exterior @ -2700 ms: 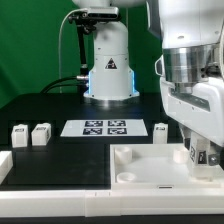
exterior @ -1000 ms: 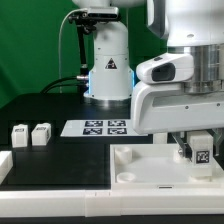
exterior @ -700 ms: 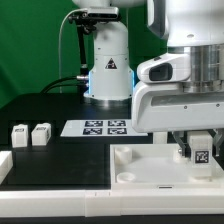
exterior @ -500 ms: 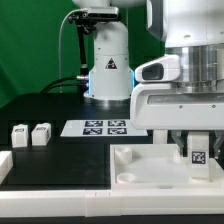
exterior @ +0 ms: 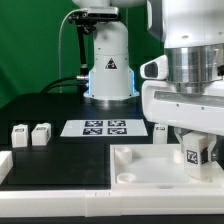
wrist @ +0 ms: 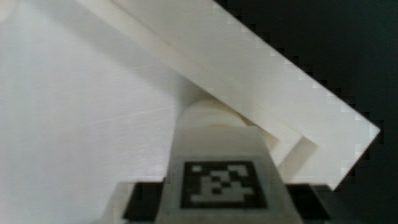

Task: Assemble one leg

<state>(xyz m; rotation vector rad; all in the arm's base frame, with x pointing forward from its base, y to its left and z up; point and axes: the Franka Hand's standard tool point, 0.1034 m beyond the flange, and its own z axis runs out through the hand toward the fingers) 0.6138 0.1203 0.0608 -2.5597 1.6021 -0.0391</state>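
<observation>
A: What was the room like?
B: A black counter and a green wall.
A: And the claw?
B: It was squeezed tight on the leg, upright over a corner of the big flat white piece.

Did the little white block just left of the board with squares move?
No. That loose leg sits where it was, on the exterior view's left of the marker board, same gap between them.
</observation>
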